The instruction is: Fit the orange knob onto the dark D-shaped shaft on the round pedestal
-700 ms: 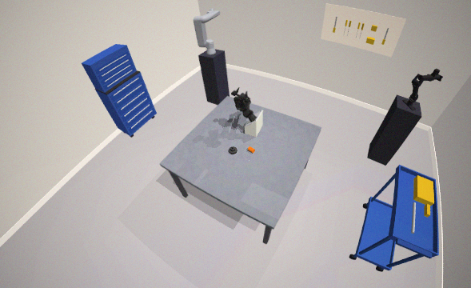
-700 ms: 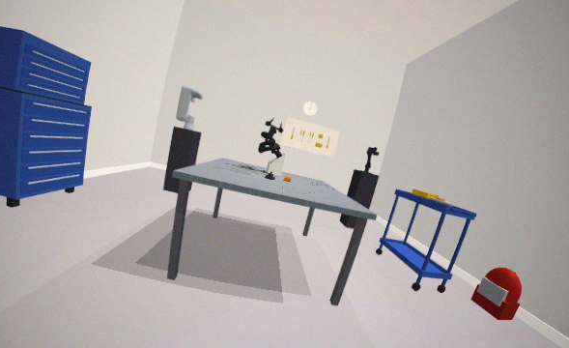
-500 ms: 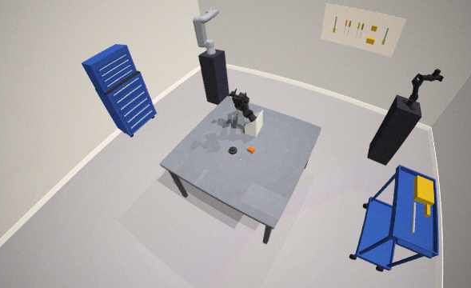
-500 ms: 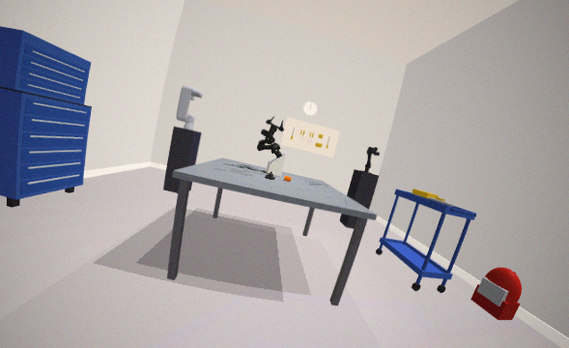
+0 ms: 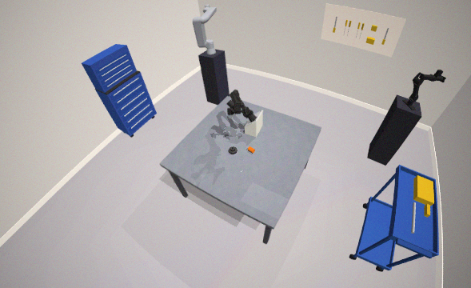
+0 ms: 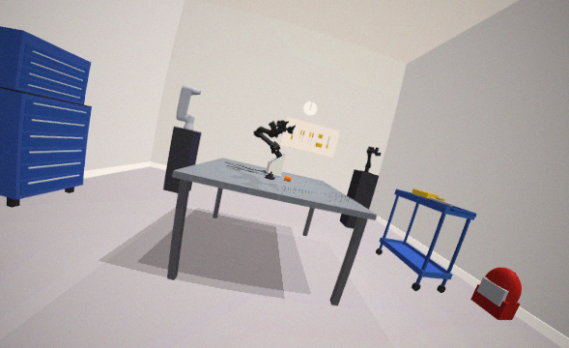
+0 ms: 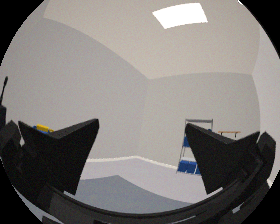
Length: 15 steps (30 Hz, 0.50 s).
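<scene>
The orange knob [image 5: 251, 150] [image 6: 288, 179] lies on the grey table, a short way to the right of the round pedestal in the top and exterior views. The dark round pedestal [image 5: 233, 150] [image 6: 270, 176] stands on the table with nothing orange on it. The shaft's flat side and the knob's hole are too small to tell. My gripper [image 6: 292, 129] [image 7: 143, 125] is open and empty, raised high above the table and away from both things. The wrist view looks out over the table edge to the walls and ceiling, and shows neither knob nor pedestal.
A pale upright panel [image 5: 253, 128] [image 6: 275, 167] stands on the grey table [image 5: 287, 140] [image 6: 323, 195] by the arm's base, behind the knob and pedestal. Off the table are a blue cart [image 5: 409, 224], a blue tool cabinet [image 5: 119, 90] and two dark stands with other arms.
</scene>
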Motion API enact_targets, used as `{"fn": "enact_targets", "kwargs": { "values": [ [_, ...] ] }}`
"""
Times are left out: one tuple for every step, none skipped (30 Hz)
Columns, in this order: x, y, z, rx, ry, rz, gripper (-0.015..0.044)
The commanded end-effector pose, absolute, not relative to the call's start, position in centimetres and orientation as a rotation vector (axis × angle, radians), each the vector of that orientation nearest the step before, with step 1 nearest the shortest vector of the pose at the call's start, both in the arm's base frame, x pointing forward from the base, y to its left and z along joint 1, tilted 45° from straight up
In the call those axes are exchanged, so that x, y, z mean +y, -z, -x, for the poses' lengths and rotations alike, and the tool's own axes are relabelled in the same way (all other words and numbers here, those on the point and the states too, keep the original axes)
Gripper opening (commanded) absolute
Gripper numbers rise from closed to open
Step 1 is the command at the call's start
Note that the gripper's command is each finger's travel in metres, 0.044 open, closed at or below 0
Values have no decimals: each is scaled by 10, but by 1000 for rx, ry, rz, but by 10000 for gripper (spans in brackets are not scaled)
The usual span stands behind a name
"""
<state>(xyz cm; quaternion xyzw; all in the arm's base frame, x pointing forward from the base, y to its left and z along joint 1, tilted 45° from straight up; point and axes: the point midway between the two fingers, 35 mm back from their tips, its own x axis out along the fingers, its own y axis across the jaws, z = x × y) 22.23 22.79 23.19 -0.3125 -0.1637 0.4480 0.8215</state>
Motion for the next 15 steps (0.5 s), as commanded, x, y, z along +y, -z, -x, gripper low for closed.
{"fn": "enact_targets", "kwargs": {
  "values": [
    [230, -180, -258, -62, -912, 723, 440],
    [229, -165, -266, 15, -900, 744, 440],
    [227, -149, -273, 91, -887, 766, 440],
    [225, -133, -279, 166, -873, 789, 440],
    [222, -118, -284, 241, -859, 815, 440],
    [218, -102, -288, 315, -845, 842, 440],
    [214, -86, -292, 388, -830, 870, 440],
    [209, -71, -295, 461, -814, 900, 440],
    [204, -55, -297, 532, -799, 932, 440],
    [198, -40, -298, 603, -783, 965, 440],
    [192, -26, -298, 674, -768, 1000, 440],
    [185, -12, -298, 743, -752, 1036, 440],
    [178, 2, -297, 811, -736, 1074, 440],
    [170, 15, -296, 878, -720, 1114, 440],
    [162, 27, -294, 945, -704, 1155, 440]
  ]
}}
